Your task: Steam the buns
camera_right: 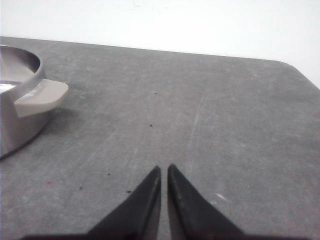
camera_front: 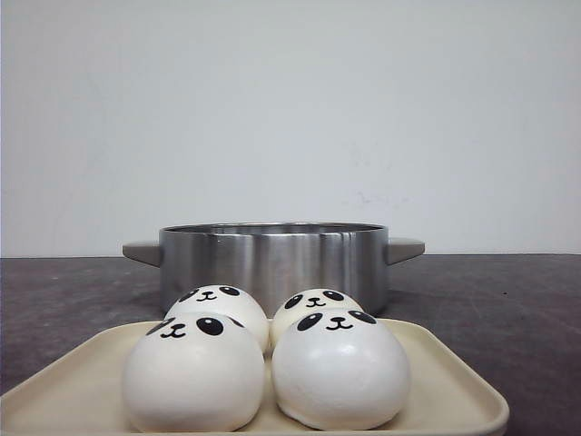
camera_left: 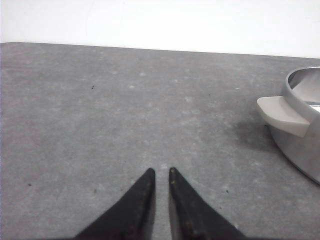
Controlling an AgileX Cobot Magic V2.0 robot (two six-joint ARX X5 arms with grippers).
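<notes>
Sitting on a cream tray, four panda-faced buns crowd at 6 o'clock from the unlabelled steel pot, while the left gripper and right gripper hover nearly closed, empty.

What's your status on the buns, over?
Left gripper and right gripper shut, empty, over bare grey table. Four white panda-faced buns on cream square tray, untouched. Steel pot behind the tray, lid off. Nothing blocking.
</notes>
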